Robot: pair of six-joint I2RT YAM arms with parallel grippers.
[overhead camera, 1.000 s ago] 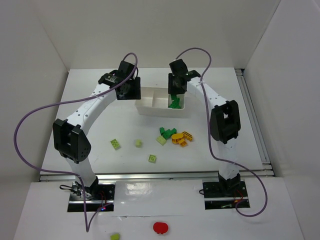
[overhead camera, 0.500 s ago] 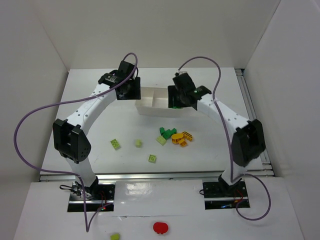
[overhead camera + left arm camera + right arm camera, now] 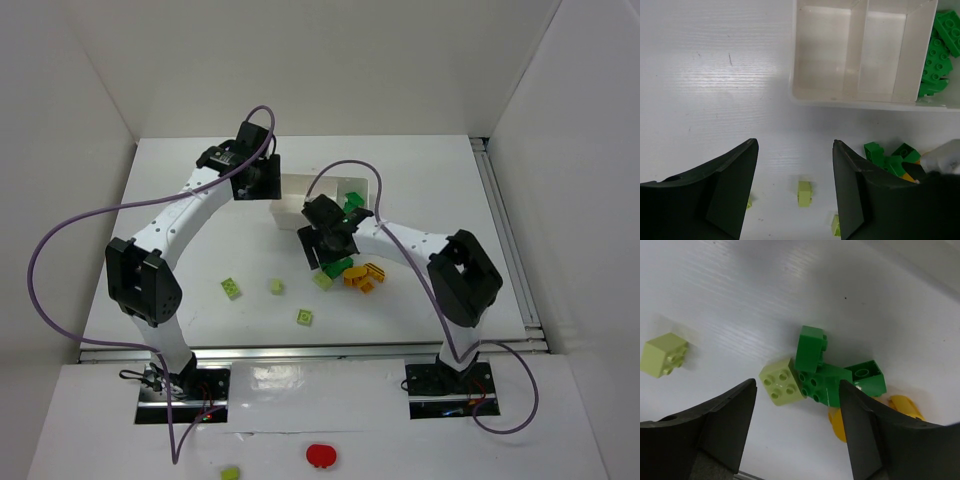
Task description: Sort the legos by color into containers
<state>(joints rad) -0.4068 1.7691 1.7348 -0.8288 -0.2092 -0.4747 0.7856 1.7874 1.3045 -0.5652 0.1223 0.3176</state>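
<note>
The white tray (image 3: pixel 290 212) stands mid-table; its right compartment holds dark green legos (image 3: pixel 353 205), and they also show in the left wrist view (image 3: pixel 937 55). The other two compartments of the tray (image 3: pixel 855 97) look empty. My right gripper (image 3: pixel 328 252) is open and empty, low over a cluster of dark green bricks (image 3: pixel 825 385), a lime brick (image 3: pixel 782 381) and orange bricks (image 3: pixel 902 407). My left gripper (image 3: pixel 258 185) is open and empty by the tray's left end, high above the table (image 3: pixel 795 141). Loose lime bricks (image 3: pixel 232 288) (image 3: pixel 276 287) (image 3: pixel 306 317) lie to the left front.
A red round object (image 3: pixel 321 456) and one lime brick (image 3: pixel 231 472) lie off the table on the near ledge. White walls enclose the table on three sides. Purple cables loop from both arms.
My right gripper has moved from over the tray's right compartment toward me and down, to the brick cluster in front of the tray. The left arm has not moved.
</note>
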